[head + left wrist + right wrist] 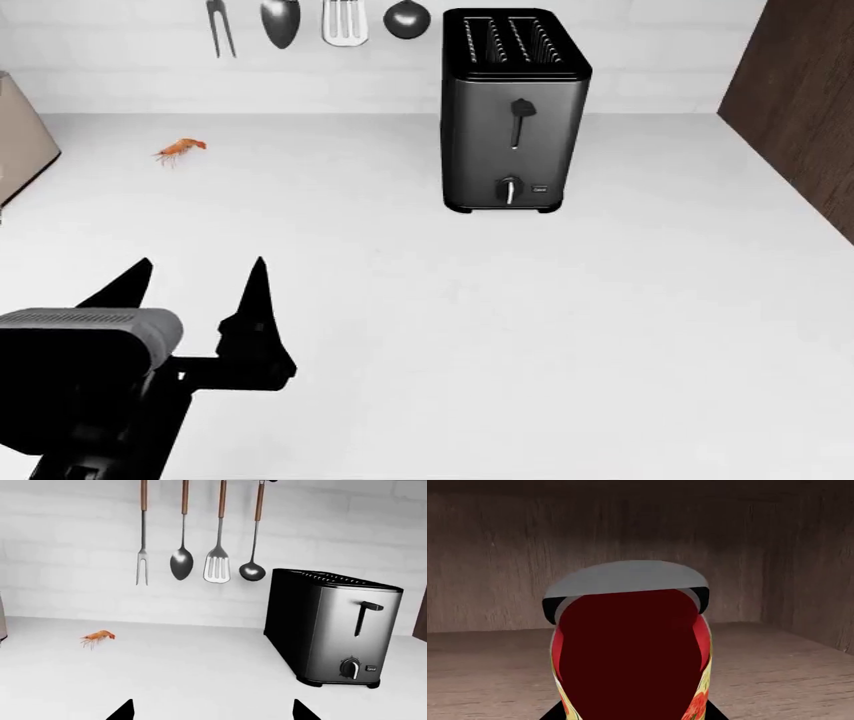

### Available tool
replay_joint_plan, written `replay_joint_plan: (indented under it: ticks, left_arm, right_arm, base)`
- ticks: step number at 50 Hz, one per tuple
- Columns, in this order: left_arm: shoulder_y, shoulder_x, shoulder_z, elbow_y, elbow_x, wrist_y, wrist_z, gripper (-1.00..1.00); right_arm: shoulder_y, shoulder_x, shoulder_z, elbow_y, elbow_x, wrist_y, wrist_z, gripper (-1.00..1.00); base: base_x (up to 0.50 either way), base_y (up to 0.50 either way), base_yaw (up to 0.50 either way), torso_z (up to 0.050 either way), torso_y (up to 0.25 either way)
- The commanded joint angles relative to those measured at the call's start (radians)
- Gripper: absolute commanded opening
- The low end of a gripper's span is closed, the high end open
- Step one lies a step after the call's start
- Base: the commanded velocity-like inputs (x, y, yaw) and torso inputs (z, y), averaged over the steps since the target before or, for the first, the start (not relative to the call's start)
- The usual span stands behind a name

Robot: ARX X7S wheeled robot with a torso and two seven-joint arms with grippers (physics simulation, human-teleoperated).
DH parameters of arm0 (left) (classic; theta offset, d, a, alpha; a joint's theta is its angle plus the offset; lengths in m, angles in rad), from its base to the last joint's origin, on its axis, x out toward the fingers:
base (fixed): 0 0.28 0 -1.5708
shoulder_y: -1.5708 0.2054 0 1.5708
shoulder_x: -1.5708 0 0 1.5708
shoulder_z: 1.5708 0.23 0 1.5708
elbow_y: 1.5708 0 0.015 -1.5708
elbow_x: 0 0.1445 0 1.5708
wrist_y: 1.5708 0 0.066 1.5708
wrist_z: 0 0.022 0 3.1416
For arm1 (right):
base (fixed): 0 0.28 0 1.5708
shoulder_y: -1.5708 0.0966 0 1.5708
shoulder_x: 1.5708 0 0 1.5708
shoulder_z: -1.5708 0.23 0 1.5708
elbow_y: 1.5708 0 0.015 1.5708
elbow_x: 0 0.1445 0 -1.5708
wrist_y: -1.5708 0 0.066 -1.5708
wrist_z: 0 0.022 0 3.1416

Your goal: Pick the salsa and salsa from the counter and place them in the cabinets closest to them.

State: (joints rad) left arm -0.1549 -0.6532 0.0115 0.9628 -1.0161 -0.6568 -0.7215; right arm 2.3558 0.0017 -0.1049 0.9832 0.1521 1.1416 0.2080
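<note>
In the right wrist view one salsa jar (630, 655), dark red with a grey lid and a yellow-and-red label, fills the space between the two fingers of my right gripper (635, 712). The gripper is shut on it inside a brown wooden cabinet (487, 570), just above the cabinet's shelf (487, 680). The right gripper is out of the head view. My left gripper (200, 290) is open and empty above the white counter (561, 330); it also shows in the left wrist view (212, 707). The other salsa jar is not in view.
A black and steel toaster (514, 110) stands at the back of the counter. A tiny orange shrimp (179, 150) lies at the back left. Several utensils (200, 555) hang on the wall. A brown cabinet side (801, 90) is at the right and a beige object (20, 140) at the left.
</note>
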Motion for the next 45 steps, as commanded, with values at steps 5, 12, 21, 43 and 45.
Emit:
replay_joint_plan:
  ticks: [5, 12, 21, 43, 45]
  left_arm:
    - [0.018, -0.009, -0.013, 0.009, 0.01, 0.023, -0.006, 1.0]
    - [0.023, -0.013, -0.016, 0.01, 0.008, 0.032, -0.007, 1.0]
    - [0.032, -0.019, -0.022, 0.012, -0.001, 0.043, -0.008, 1.0]
    - [0.04, -0.029, -0.025, -0.001, -0.008, 0.065, -0.002, 1.0]
    - [0.037, -0.029, -0.022, -0.005, -0.005, 0.065, -0.003, 1.0]
  right_arm:
    - [0.0, -0.002, -0.058, 0.019, 0.046, -0.017, 0.002, -1.0]
    - [0.0, -0.002, -0.068, 0.038, 0.059, -0.027, 0.003, -1.0]
    - [0.0, -0.002, -0.081, 0.063, 0.079, -0.041, 0.004, -1.0]
    - [0.0, -0.002, -0.144, 0.167, 0.139, -0.12, 0.01, -1.0]
    - [0.0, -0.002, -0.157, 0.175, 0.156, -0.129, 0.013, -1.0]
  base:
    - [0.0, 0.0, 0.0, 0.0, -0.102]
    - [0.0, 0.0, 0.0, 0.0, 0.0]
    - [0.0, 0.0, 0.0, 0.0, -0.221]
    - [0.0, 0.0, 0.0, 0.0, -0.006]
    - [0.01, 0.0, 0.0, 0.0, -0.01]
